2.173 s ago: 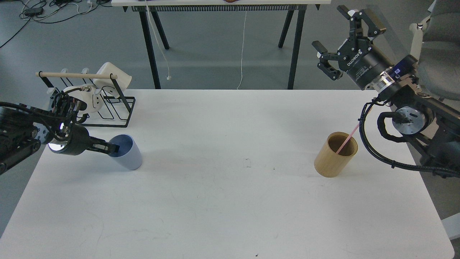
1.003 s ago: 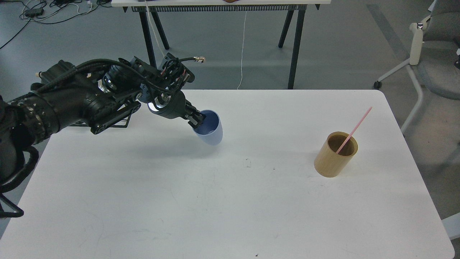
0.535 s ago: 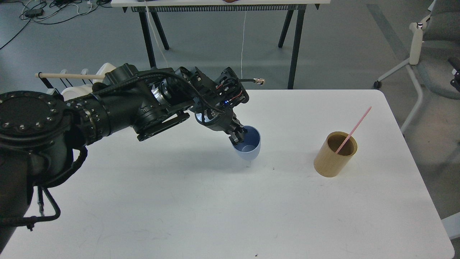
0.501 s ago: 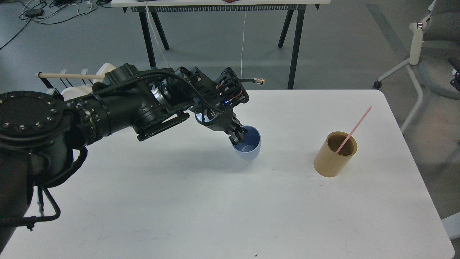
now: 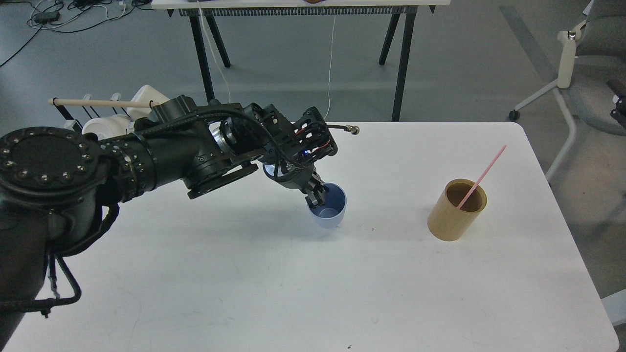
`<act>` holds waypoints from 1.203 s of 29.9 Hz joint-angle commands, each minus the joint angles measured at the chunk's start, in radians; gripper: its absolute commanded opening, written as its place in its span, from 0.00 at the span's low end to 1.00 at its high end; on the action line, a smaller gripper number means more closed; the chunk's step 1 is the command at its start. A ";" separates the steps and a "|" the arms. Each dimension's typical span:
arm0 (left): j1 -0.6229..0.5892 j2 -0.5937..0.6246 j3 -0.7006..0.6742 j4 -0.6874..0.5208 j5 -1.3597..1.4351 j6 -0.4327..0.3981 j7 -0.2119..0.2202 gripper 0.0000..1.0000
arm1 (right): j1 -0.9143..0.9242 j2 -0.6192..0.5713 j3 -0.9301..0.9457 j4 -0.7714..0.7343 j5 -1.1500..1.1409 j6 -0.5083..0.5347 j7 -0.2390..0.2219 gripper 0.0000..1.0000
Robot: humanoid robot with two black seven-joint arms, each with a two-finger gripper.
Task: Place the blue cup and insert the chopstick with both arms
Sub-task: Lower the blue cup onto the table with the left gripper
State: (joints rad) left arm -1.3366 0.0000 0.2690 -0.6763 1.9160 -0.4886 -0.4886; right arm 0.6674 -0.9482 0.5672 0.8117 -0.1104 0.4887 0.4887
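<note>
Item: my left hand (image 5: 317, 194), clenched on the cup (image 5: 328, 213) rim (one finger inside), cup upright mid-desk (image 5: 313, 293). Chopstick (image 5: 481, 176): leaning in the holder (image 5: 457, 210), well apart, right.

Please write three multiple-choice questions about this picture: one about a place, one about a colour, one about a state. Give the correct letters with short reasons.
1. Where does the thin pink chopstick stand?
A. in the tan wooden cylinder holder
B. in the pale-blue tapered cup
C. flat on the white table

2. What colour is the inside of the cup?
A. red
B. darker blue
C. yellow

3. What is the left end effector doing?
A. hanging open, far above the table
B. gripping the cup's rim
C. holding the chopstick

Answers:
1 A: the stick leans out of the holder's mouth.
2 B: the inner wall shows deeper blue than the outside.
3 B: its fingers close over the rim's far-left side, one inside the cup.
</note>
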 commanded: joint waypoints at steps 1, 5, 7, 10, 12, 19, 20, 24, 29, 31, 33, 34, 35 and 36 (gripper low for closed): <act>0.005 0.000 0.002 0.003 0.000 0.000 0.000 0.05 | 0.000 0.000 0.000 0.000 0.000 0.000 0.000 0.99; 0.022 0.000 0.002 0.036 0.000 0.000 0.000 0.06 | 0.000 0.002 0.000 0.000 0.000 0.000 0.000 0.99; 0.027 0.000 0.004 0.058 0.003 0.000 0.000 0.06 | 0.000 0.003 0.000 -0.002 0.000 0.000 0.000 0.99; 0.040 0.000 0.010 0.064 0.003 0.000 0.000 0.06 | 0.000 0.005 0.000 0.000 0.000 0.000 0.000 0.99; 0.042 0.000 0.013 0.066 0.001 0.000 0.000 0.07 | 0.000 0.005 0.000 0.000 0.000 0.000 0.000 0.99; 0.043 0.000 0.013 0.066 0.003 0.000 0.000 0.09 | 0.000 0.006 0.002 0.000 0.000 0.000 0.000 0.99; 0.043 0.000 0.013 0.064 0.003 0.000 0.000 0.09 | 0.000 0.006 0.002 0.000 0.000 0.000 0.000 0.99; 0.045 0.000 0.012 0.064 0.001 0.000 0.000 0.14 | 0.000 0.005 0.002 0.000 0.000 0.000 0.000 0.99; 0.043 0.000 0.002 0.064 -0.011 0.000 0.000 0.29 | 0.000 0.005 0.000 0.000 0.000 0.000 0.000 0.99; 0.043 0.000 -0.004 0.064 -0.014 0.000 0.000 0.37 | 0.000 0.005 0.000 0.000 0.000 0.000 0.000 0.99; 0.043 0.000 -0.014 0.064 -0.026 0.000 0.000 0.51 | 0.000 0.005 0.000 -0.002 -0.002 0.000 0.000 0.99; 0.045 0.000 -0.030 0.067 -0.049 0.000 0.000 0.60 | 0.000 0.005 -0.001 -0.003 -0.002 0.000 0.000 0.99; 0.045 0.000 -0.045 0.075 -0.077 0.000 0.000 0.66 | 0.000 0.005 -0.003 -0.003 -0.002 0.000 0.000 0.99; 0.050 0.000 -0.051 0.093 -0.092 0.000 0.000 0.72 | 0.000 0.005 -0.007 -0.003 -0.003 0.000 0.000 0.99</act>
State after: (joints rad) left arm -1.2918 0.0000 0.2461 -0.6098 1.8744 -0.4887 -0.4889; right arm 0.6673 -0.9433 0.5667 0.8101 -0.1117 0.4887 0.4887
